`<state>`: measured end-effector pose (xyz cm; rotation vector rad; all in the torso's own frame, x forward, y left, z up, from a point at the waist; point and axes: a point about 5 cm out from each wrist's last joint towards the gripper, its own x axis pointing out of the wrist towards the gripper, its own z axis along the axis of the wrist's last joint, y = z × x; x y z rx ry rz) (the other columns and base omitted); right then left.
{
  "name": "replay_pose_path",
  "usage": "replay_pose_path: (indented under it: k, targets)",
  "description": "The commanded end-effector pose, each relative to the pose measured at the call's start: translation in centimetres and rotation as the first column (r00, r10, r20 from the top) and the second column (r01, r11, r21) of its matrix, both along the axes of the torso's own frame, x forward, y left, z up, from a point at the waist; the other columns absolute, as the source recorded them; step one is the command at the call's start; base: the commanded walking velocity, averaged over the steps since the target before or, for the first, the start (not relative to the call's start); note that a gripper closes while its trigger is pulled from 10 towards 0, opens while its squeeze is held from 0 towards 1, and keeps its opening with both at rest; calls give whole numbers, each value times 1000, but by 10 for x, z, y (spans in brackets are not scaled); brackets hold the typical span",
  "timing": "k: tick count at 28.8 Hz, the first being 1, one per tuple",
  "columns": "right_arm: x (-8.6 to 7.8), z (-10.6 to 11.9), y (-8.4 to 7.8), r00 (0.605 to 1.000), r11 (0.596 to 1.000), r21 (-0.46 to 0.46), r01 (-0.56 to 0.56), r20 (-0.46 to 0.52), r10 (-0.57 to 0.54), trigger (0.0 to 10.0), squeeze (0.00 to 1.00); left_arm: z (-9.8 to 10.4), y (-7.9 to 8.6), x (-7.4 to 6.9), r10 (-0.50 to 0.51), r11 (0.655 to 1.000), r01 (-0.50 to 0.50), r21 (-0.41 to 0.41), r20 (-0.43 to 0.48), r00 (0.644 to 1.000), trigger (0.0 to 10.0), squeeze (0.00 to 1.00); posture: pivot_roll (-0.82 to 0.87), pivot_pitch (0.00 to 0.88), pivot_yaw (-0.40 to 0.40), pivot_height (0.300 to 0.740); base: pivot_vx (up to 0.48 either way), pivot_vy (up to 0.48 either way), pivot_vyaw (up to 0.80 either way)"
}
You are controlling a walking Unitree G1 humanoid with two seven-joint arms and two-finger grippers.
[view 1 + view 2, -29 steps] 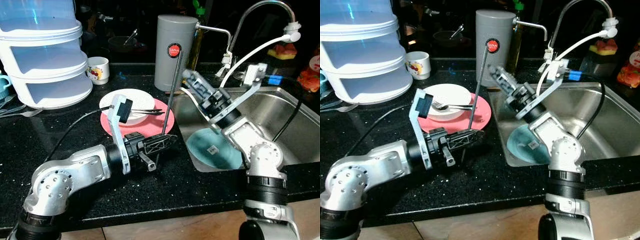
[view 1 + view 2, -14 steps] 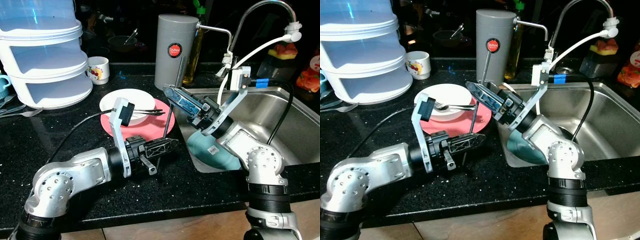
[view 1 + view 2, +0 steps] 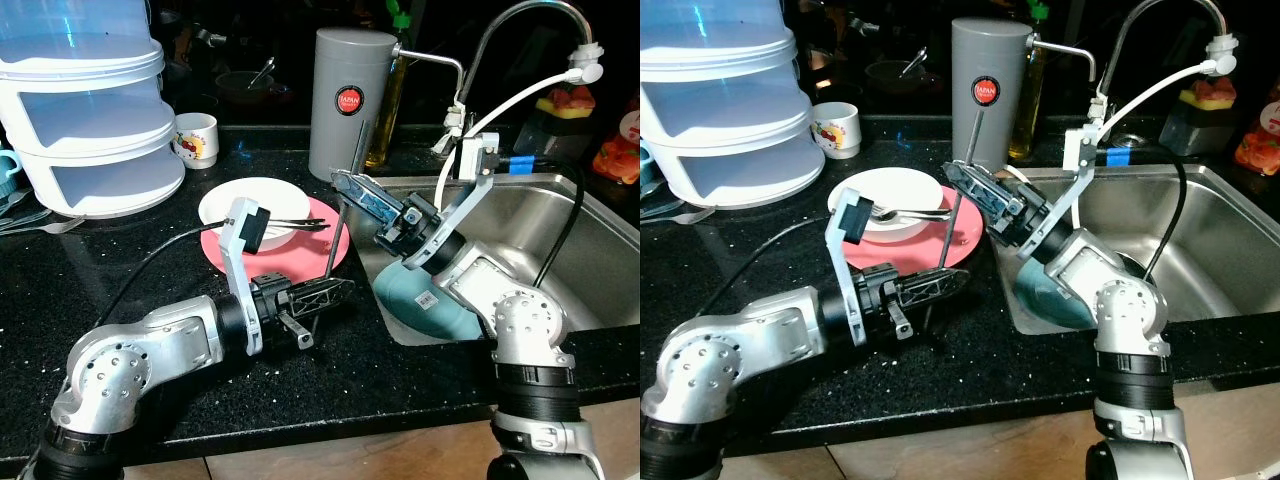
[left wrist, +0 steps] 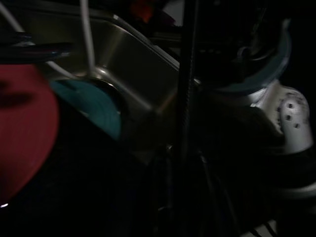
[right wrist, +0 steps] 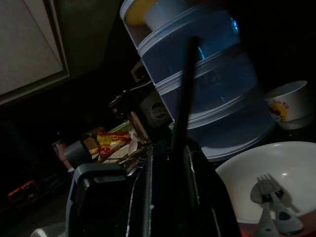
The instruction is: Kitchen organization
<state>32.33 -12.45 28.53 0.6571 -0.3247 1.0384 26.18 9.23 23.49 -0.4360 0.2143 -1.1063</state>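
Observation:
A thin dark rod [image 3: 352, 150] stands nearly upright over the counter edge beside the sink. My left gripper [image 3: 335, 288] is shut on its lower end, low over the black counter. My right gripper [image 3: 342, 182] reaches across from the sink side and is closed around the rod's middle; the right wrist view has the rod [image 5: 181, 113] running between its fingers. Just behind the left gripper lies a pink plate [image 3: 322, 248] carrying a white dish [image 3: 250, 198] and a fork [image 3: 292, 222]. A teal plate [image 3: 432, 300] leans in the sink.
The steel sink [image 3: 570, 225] with faucet [image 3: 520, 20] and white hose is on the right. A grey canister [image 3: 342, 95] stands behind the rod. Stacked clear containers [image 3: 85, 110] and a mug [image 3: 197, 138] stand at back left. Black counter [image 3: 330, 390] lies in front.
My right gripper swung from the sink toward the rod, opened beside it, and has now narrowed its fingers around it. The left arm has held still.

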Motion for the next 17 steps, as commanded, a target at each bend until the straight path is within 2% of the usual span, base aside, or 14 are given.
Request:
replay_pose_path:
  k: [1, 7, 8, 9, 13, 15, 16, 17]
  targets:
    - [8, 1, -14, 995, 995, 19, 94, -31, -94, 0, 0, 2, -2, -3, -23, 1000, 23, 6, 17, 1000, 10000, 1000, -6, 38, -28, 740, 0, 0, 0]
    - [11, 4, -23, 990, 989, 64, 135, -51, -132, 0, 0, 2, -2, -2, -21, 1000, 20, 21, 30, 999, 10000, 1000, -13, 35, -24, 740, 0, 0, 0]
    - [11, 5, -25, 988, 987, 63, 147, -47, -144, 0, 0, 1, -2, -1, -10, 1000, 10, 27, 31, 999, 10000, 953, -13, 35, -24, 740, 0, 0, 0]
    - [12, 6, -28, 986, 985, 56, 163, -41, -161, 0, 0, 0, -2, 0, -4, 999, 3, 32, 31, 1000, 10000, 0, -15, 34, -24, 740, 0, 0, 0]
    - [15, 9, -37, 974, 974, 21, 225, -25, -224, 0, 0, 0, -2, 0, -7, 999, 6, 39, 42, 999, 10000, 0, -15, 34, -24, 740, 0, 0, 0]
    - [21, 13, -51, 941, 939, -57, 339, 18, -338, 0, 0, 0, -2, -1, -13, 999, 10, 53, 58, 998, 10000, 0, -14, 28, -25, 740, 0, 0, 0]
    - [21, 13, -51, 941, 939, -57, 339, 18, -338, 0, 0, 0, -2, -1, -13, 999, 10, 53, 58, 998, 10000, 0, -14, 28, -25, 740, 0, 0, 0]
    - [25, 17, -58, 912, 908, -88, 411, 50, -408, 0, 0, 0, -2, -1, -10, 998, 6, 63, 70, 998, 10000, 0, -14, 23, -26, 740, 0, 0, 0]
